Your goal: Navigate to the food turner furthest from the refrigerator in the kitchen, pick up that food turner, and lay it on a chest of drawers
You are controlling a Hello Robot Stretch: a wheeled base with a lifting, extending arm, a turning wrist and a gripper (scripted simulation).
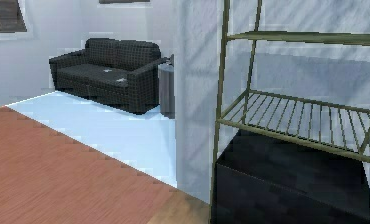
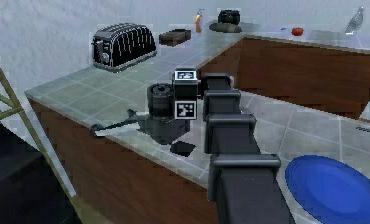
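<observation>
The grey tiled worktop (image 2: 83, 95) runs in an L over brown cabinet fronts. The hand (image 2: 111, 126) is low near the worktop's front edge, at the end of the dark arm (image 2: 233, 140). At its fingers lies a thin grey shape, perhaps the food turner (image 2: 121, 124). I cannot tell this for sure, nor the hand's state, nor whether it holds anything. A toaster (image 2: 123, 47) stands toward the back edge, and a blue plate (image 2: 328, 185) lies beside the arm. Ahead, a dark sofa (image 1: 108, 70) stands against the far wall, with an olive metal shelf (image 1: 293, 110) close by.
</observation>
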